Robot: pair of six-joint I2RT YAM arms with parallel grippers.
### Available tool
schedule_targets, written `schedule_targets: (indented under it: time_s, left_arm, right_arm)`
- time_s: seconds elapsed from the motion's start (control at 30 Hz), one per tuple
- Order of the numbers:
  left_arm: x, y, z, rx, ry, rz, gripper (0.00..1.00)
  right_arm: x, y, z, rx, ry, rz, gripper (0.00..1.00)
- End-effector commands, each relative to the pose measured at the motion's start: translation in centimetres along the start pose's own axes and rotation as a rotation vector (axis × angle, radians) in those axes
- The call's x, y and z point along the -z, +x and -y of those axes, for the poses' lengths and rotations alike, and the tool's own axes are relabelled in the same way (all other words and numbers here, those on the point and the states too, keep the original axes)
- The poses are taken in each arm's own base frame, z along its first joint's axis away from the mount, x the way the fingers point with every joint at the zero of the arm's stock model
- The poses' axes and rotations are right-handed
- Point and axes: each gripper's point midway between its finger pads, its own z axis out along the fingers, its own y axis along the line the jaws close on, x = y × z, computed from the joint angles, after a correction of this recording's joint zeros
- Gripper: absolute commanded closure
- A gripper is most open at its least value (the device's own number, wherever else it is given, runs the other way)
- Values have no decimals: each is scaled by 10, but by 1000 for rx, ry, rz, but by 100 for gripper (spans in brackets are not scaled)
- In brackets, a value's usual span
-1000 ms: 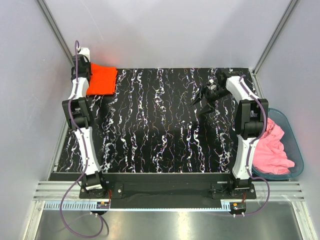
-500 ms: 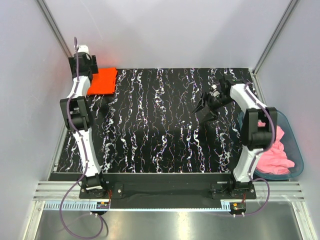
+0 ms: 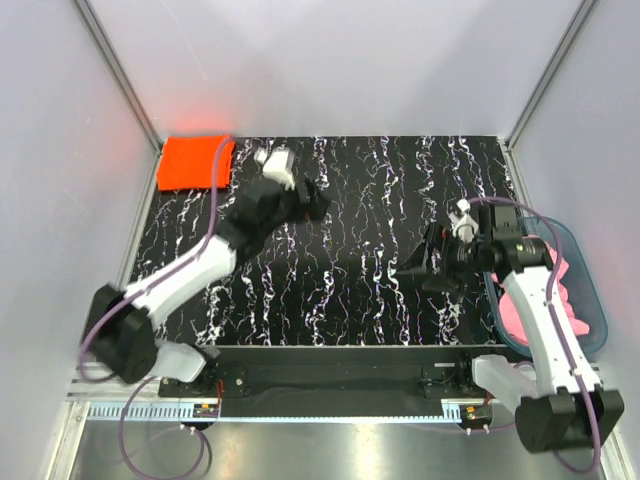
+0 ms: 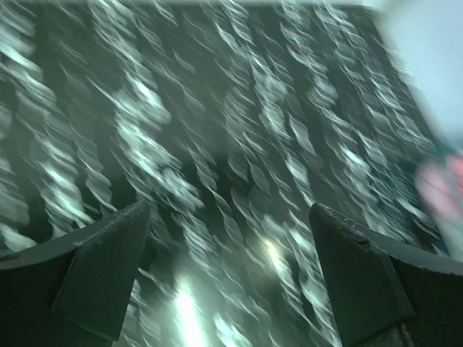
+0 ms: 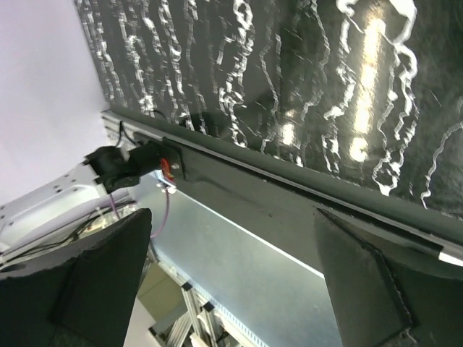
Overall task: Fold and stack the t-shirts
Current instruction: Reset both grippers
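Observation:
The orange-red t-shirt point(image 3: 195, 162) lies folded into a small rectangle at the table's far left corner, with nothing touching it. The pink t-shirt point(image 3: 572, 312) sits crumpled in the bin at the right; it shows as a pink blur point(image 4: 443, 189) in the left wrist view. My left gripper point(image 3: 318, 203) hangs open over the far middle of the table, well right of the orange shirt. Its fingers point(image 4: 94, 278) frame only blurred tabletop. My right gripper point(image 3: 415, 270) is open and empty, just left of the bin, with its fingers point(image 5: 98, 285) spread high above the right middle of the table.
A teal plastic bin point(image 3: 593, 285) stands off the table's right side. The black marbled tabletop point(image 3: 350, 290) fills the middle. White walls close in the back and sides. A metal rail point(image 5: 239, 238) and both arm bases run along the near edge.
The left gripper has opened, left the orange shirt at the corner and swung right and nearer over the table. The right arm has drawn back toward the bin, opening a little wider.

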Motion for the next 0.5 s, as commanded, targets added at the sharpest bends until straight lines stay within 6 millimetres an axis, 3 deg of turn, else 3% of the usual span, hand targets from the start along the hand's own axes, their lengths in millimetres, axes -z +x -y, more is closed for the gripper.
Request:
schedule_targets:
  time_s: [0.0, 0.03, 0.07, 0.1, 0.13, 0.17, 0.2, 0.23, 0.27, 0.3, 0.33, 0.37, 0.4, 0.47]
  left_arm:
    - [48, 26, 21, 287, 80, 25, 1]
    - [61, 40, 34, 310, 116, 8, 1]
    - [71, 73, 26, 337, 109, -42, 1]
    - [91, 66, 41, 409, 185, -6, 1]
    - [100, 75, 43, 445, 210, -18, 1]
    - [108, 105, 35, 472, 205, -66, 1]
    - [126, 95, 41, 540, 255, -29, 1]
    - [136, 102, 45, 564, 286, -32, 1]
    - [140, 124, 34, 583, 267, -49, 1]
    - [156, 115, 37, 631, 320, -5, 1]
    - [162, 117, 34, 654, 332, 8, 1]
    - [164, 137, 24, 670, 323, -6, 1]
    - [176, 126, 26, 718, 380, 46, 1]
    - [184, 141, 19, 781, 434, 73, 1]
  right_arm:
    - [-2, 7, 15, -23, 40, 55, 0]
    - [-4, 11, 21, -23, 52, 74, 0]
    - [-5, 12, 23, -16, 47, 86, 0]
    - [-9, 14, 27, -5, 37, 108, 0]
    - [-11, 15, 29, -1, 27, 117, 0]
    - [-14, 11, 28, 19, 8, 145, 0]
    - [-17, 11, 30, 3, -1, 154, 0]
    - [-23, 19, 35, -18, -20, 138, 0]
    - [-26, 13, 30, 5, -65, 162, 0]
    - [-31, 15, 30, -42, -85, 157, 0]
    - [-42, 24, 41, -83, -90, 135, 0]
    - [-47, 18, 38, -63, -138, 161, 0]
    - [-60, 31, 50, -133, -149, 125, 0]
    - [-67, 27, 49, -115, -208, 149, 0]
